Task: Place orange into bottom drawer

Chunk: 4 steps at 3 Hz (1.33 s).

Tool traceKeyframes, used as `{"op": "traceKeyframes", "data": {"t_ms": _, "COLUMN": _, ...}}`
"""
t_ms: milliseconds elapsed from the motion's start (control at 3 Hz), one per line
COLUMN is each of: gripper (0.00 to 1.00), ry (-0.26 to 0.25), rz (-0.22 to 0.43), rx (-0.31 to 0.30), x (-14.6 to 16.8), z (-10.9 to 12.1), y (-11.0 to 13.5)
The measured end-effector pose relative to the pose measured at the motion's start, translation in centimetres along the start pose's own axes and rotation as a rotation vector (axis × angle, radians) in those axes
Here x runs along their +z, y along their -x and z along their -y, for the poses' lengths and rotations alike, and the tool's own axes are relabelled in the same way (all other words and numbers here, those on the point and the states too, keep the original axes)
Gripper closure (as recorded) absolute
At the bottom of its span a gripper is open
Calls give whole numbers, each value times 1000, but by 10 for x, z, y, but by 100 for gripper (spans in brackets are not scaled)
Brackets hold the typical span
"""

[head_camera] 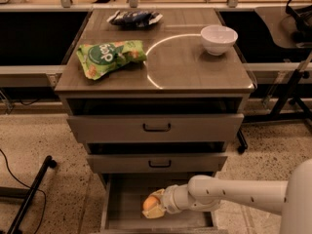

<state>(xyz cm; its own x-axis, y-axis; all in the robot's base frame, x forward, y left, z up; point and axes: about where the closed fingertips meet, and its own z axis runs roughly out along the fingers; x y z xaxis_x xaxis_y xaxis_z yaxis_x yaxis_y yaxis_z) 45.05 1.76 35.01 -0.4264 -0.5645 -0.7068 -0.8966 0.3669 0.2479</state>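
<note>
The orange is a small round orange fruit held low inside the open bottom drawer, a grey tray pulled out under the cabinet. My gripper reaches in from the right on a white arm and is shut on the orange, its pale fingers wrapped around the fruit's right and lower side. The orange sits close to the drawer floor, in the middle of the drawer. I cannot tell whether it touches the floor.
Two shallower grey drawers with black handles sit above, slightly open. On the cabinet top lie a green chip bag, a dark snack bag and a white bowl. A black stand leg is on the floor at left.
</note>
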Motion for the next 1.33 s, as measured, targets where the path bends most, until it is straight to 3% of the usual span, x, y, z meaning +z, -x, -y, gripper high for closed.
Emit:
{"op": "traceKeyframes", "data": {"t_ms": 667, "gripper": 100, "ry": -14, "rz": 5, "rx": -35, "x": 31, "z": 47, "y": -35}}
{"op": "traceKeyframes", "data": {"t_ms": 1000, "gripper": 86, "ry": -40, "rz": -17, "rx": -9, "x": 51, "z": 72, "y": -55}}
{"op": "traceKeyframes", "data": {"t_ms": 1333, "gripper": 63, "ry": -62, "rz": -19, "rx": 24, "x": 68, "z": 93, "y": -70}}
